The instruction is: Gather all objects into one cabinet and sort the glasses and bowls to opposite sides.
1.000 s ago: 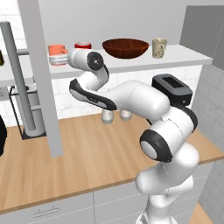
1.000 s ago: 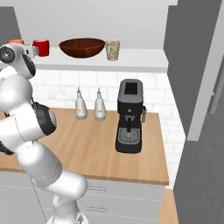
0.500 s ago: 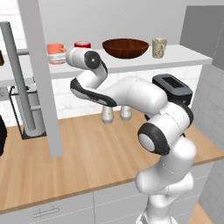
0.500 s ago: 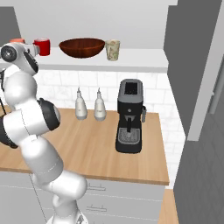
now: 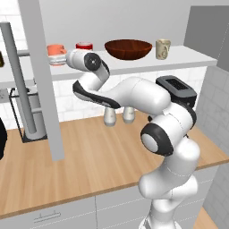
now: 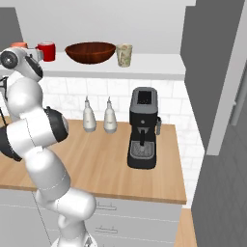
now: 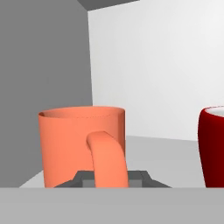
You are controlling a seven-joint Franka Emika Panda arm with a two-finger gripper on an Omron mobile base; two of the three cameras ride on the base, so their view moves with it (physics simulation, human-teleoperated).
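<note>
On the pale shelf (image 5: 188, 56) stand, from left to right, a coral-orange mug (image 5: 56, 53), a red tumbler (image 5: 84, 45), a wide dark brown bowl (image 5: 128, 48) and a beige mug (image 5: 163, 48). My gripper (image 5: 64, 57) reaches in from the right at the coral-orange mug. In the hand view the mug (image 7: 74, 140) is close up, and its handle (image 7: 107, 157) stands between my two dark fingertips (image 7: 83, 179), gripper (image 7: 111, 180) shut on it. The red tumbler (image 7: 213, 146) is just to its right. From the right base view I see the tumbler (image 6: 47, 50), bowl (image 6: 90, 52) and beige mug (image 6: 124, 54).
An open grey cabinet door (image 5: 42, 80) hangs edge-on left of my arm, with a vertical grey bar (image 5: 18, 80) beyond it. Two white bottles (image 6: 89, 118) and a black coffee machine (image 6: 143, 128) stand on the wooden counter (image 6: 106, 169) below the shelf.
The arm's elbow and lower links have swung and risen a little. The hand stays at the coral-orange mug, jaws unchanged. The red tumbler has shifted back slightly; the beige mug and the bowl have not moved.
</note>
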